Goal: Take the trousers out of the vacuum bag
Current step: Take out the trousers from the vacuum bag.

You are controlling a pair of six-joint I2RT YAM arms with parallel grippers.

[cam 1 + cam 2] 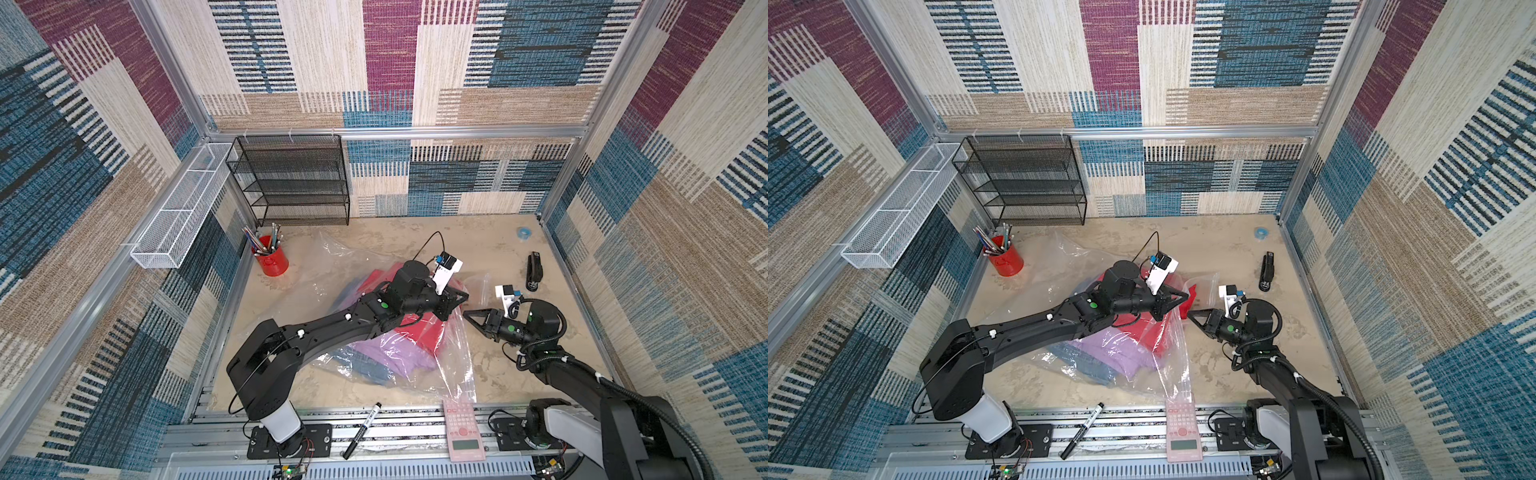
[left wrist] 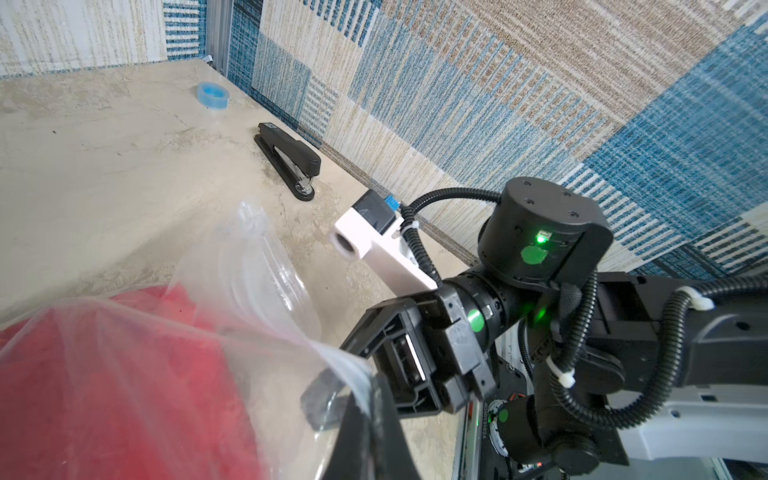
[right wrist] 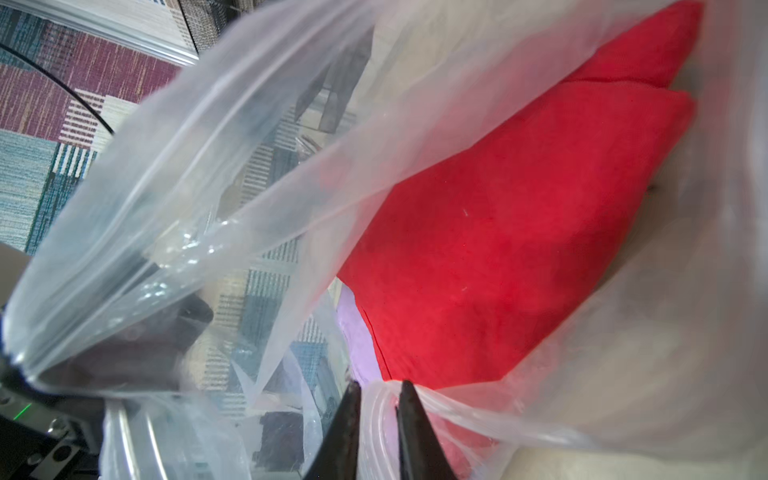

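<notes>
Clear, crinkly film makes the vacuum bag (image 1: 455, 365) light, limp and slippery. In both top views it is seen lying on the surface (image 1: 478, 249), long axis running from far left to near right, mouth turned toward the right arm. The trousers (image 1: 428, 334), red, lilac and denim, lie inside, soft and floppy.

From the left wrist, the left pincer (image 2: 370, 415) is seen clamped on the lifted rim.

From the right wrist, the right pincer (image 3: 378, 392) is seen part open by the film near the mouth. The red pair (image 3: 519, 249) is judged best taken by its nearest fold.
</notes>
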